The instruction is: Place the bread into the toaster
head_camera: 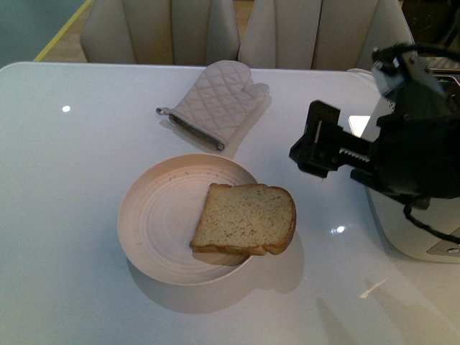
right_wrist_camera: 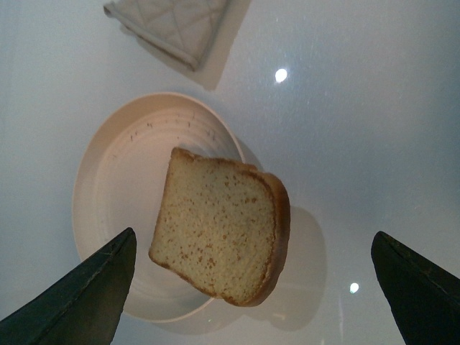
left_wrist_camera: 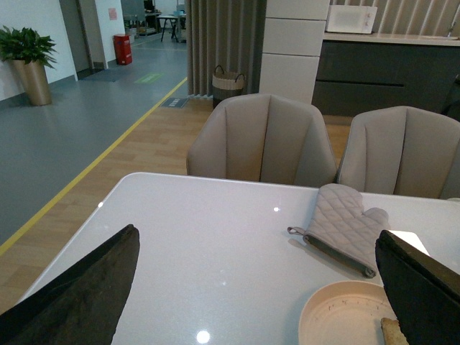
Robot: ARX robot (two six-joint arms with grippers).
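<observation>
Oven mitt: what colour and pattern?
The oven mitt is pale beige-grey, diamond-quilted, with a darker grey cuff trim; front view shows it best.

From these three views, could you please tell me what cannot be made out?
1. Front view: the toaster is largely hidden behind the right arm and cut off by the picture's edge. Its slots cannot be made out.
2. Left wrist view: only a corner of the bread shows, cut off by the bottom edge.
3. Right wrist view: the toaster is out of frame.
</observation>
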